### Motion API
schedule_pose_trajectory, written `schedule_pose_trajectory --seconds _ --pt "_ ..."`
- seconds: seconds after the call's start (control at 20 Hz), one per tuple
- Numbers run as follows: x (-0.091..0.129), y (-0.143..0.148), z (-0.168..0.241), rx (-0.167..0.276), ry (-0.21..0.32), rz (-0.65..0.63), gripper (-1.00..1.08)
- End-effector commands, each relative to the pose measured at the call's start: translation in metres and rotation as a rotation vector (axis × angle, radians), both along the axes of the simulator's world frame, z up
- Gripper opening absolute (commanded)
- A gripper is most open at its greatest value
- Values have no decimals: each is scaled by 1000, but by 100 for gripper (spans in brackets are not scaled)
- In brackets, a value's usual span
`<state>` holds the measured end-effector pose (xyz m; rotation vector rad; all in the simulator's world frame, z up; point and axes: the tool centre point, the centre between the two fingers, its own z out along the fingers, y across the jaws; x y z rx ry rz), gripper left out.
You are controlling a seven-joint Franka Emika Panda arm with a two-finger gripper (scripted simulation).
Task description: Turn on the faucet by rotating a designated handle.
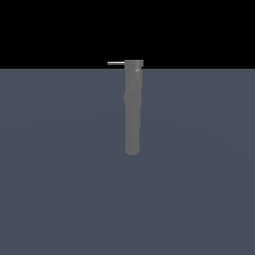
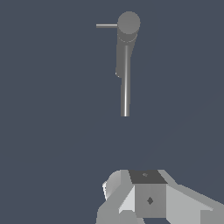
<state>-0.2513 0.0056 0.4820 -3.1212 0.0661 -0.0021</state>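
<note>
Faucet [image 1: 132,109] with side handle [image 1: 116,63].
Thin, rigid, probably slippery rod; push near its free tip. Gripper [image 2: 148,199] well apart; opening indeterminable.

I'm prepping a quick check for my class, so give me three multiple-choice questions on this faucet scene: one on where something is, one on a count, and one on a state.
1. In the exterior view, the handle sticks out from the faucet toward
A. the exterior view's left
B. the exterior view's right
C. straight down along the tube

2. How many handles show on the faucet?
A. none
B. one
C. three

3. The gripper is
A. clamped on the handle
C. pressing on the faucet's rounded end
B. apart from the faucet, touching nothing

Key: 1 A, the thin rod projects left from the squarish end. 2 B, only one rod shows. 3 B, the wrist view shows bare floor between gripper and faucet.
</note>
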Motion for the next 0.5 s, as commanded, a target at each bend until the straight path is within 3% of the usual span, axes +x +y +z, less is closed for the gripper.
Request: schedule_pose_trajectory --seconds 0.0,0.45 --pt "0 0 0 0 0 0 -100" --pt "18 2 -13 -1 0 -1 -100"
